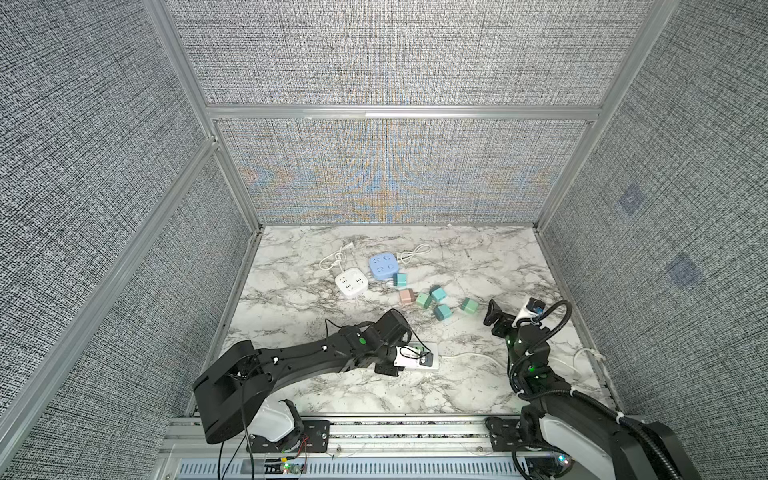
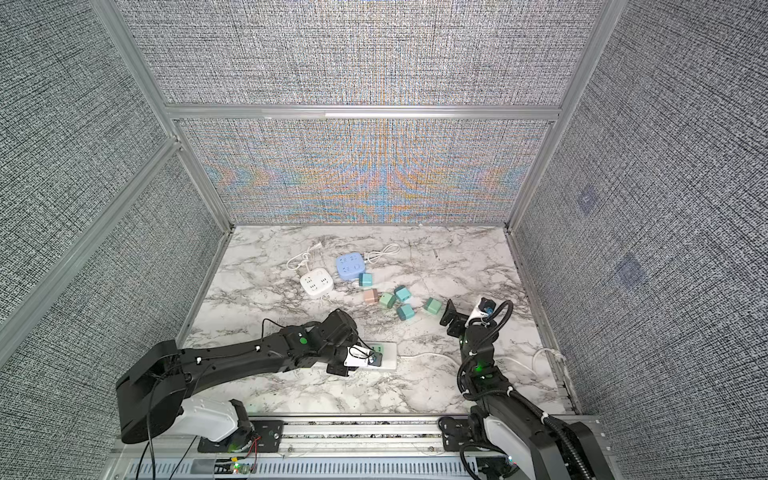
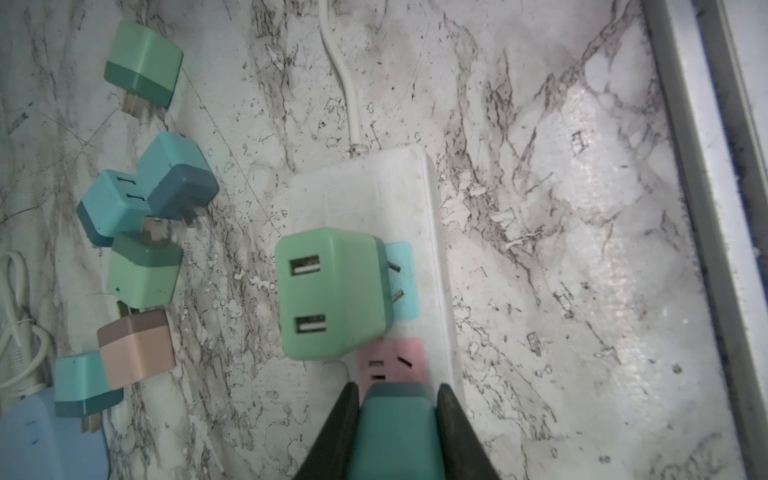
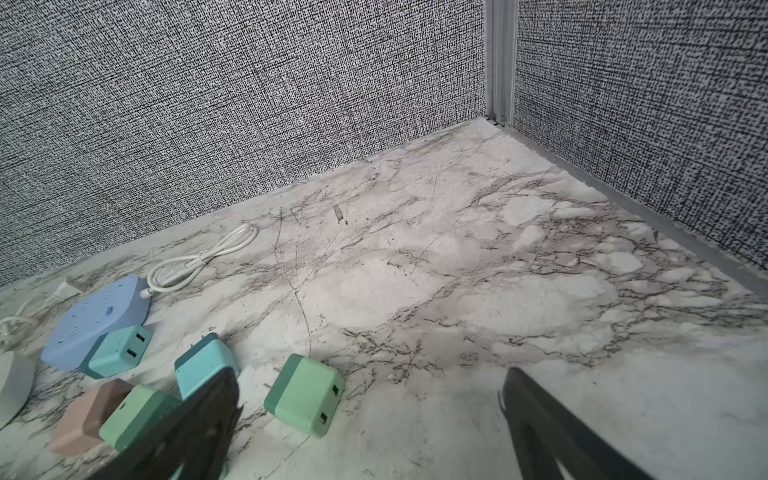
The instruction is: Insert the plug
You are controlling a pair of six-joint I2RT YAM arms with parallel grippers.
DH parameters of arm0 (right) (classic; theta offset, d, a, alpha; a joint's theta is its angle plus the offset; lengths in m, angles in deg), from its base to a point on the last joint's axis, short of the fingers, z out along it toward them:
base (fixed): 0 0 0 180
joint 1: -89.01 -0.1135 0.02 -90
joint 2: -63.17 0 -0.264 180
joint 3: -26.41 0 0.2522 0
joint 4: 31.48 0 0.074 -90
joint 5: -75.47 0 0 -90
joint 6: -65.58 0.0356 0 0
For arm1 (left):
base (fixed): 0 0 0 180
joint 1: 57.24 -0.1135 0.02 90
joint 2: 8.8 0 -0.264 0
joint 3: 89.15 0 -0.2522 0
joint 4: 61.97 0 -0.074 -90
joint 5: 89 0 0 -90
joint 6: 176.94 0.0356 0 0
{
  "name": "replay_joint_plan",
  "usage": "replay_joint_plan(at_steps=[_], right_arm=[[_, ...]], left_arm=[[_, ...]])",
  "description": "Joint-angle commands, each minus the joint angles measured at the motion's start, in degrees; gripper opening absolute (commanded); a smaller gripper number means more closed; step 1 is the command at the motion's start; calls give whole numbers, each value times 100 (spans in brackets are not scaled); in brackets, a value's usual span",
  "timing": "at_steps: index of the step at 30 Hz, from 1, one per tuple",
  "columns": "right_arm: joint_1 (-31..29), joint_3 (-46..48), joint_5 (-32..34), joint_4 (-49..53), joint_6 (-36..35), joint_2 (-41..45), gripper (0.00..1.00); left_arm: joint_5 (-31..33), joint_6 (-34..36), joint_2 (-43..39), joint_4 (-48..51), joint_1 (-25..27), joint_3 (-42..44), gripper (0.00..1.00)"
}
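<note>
— Where was the plug?
— The teal plug (image 3: 395, 432) was just above the pink socket (image 3: 409, 353) of the white power strip (image 3: 374, 187), pinched in the jaws of my left gripper (image 3: 397, 388).
— And the other arm?
— My right gripper (image 4: 368, 378) hung well beyond the strip's cord end, jaws wide.

Robot laboratory test cell: grey woven wall panels (image 1: 395, 54) in aluminium framing (image 1: 399, 112), marble-patterned tabletop (image 1: 478, 257), left arm (image 1: 299, 357) and right arm (image 1: 536, 361) bolted to bottom-edge rail (image 1: 407, 432).

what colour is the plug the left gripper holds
Teal plug, darker at one end; left wrist view.
</note>
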Motion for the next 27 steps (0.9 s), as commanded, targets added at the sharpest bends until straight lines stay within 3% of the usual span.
replay_joint_plan(at_steps=[1, 15, 27], right_arm=[[4, -52, 1, -79, 30, -3, 99], [2, -70, -10, -87, 22, -32, 100], [3, -69, -8, -87, 21, -43, 99]], left_arm=[[-62, 65, 101, 27, 4, -98, 0], [-73, 63, 450, 263, -9, -351, 0], [-599, 115, 176, -50, -76, -172, 0]])
